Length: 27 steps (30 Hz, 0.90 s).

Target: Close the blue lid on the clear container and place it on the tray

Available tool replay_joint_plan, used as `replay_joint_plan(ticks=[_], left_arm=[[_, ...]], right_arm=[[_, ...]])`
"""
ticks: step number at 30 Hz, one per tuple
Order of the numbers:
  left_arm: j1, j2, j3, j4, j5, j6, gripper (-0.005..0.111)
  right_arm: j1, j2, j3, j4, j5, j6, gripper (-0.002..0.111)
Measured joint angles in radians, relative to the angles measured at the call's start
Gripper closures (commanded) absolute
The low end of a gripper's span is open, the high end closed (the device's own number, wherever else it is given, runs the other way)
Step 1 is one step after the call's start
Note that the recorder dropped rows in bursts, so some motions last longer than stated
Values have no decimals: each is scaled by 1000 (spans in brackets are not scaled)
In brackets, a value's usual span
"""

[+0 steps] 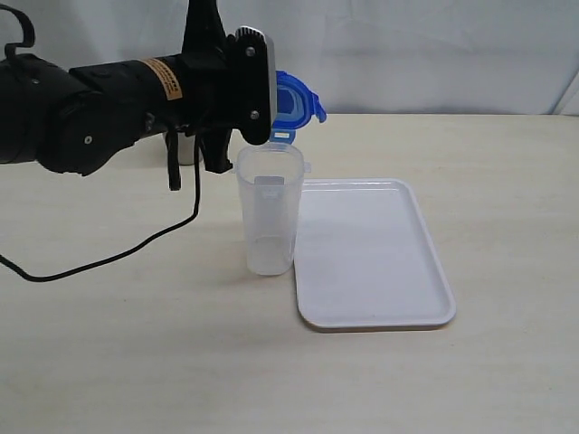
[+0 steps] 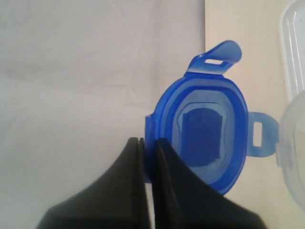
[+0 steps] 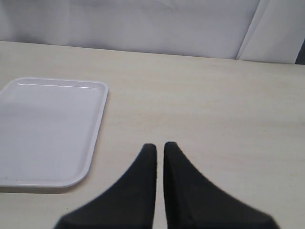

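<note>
The pale table [image 1: 136,362] took up most of the exterior view. The white tray [image 1: 371,262] lay flat on it, right of centre. The black left arm [image 1: 99,108] reached in from the left, well above the table, and its thin black cable [image 1: 109,258] trailed across the tabletop.

The clear container [image 1: 269,217] stood upright and open-mouthed on the table, not on the tray. It was just beside the tray's left edge; whether the two touched could not be told.

The blue lid [image 1: 294,101] was off the container, held up on its edge in the air just above and slightly behind the open mouth. One of its flaps hung down close to the rim.

In the left wrist view the left gripper [image 2: 148,143] was pinched narrow on the lid's edge, the hollow underside of the lid facing the camera and its flaps spread outward.

The right gripper [image 3: 159,148] hung above bare table beside the tray. Its fingers were drawn almost together, with only a thin slit between them, and they held nothing.
</note>
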Motion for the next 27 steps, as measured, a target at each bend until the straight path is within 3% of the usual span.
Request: replay_joint_plan(ticks=[8,14,27], left_arm=[[0,-30,0,-55,-107,0,107],[0,-21,0,-57,-111,-2,107],[0,0,0,-59,38,-53,107]], right_arm=[[0,0,0,0,0,0,103],[0,0,0,0,0,0,103],[0,0,0,0,0,0,103]])
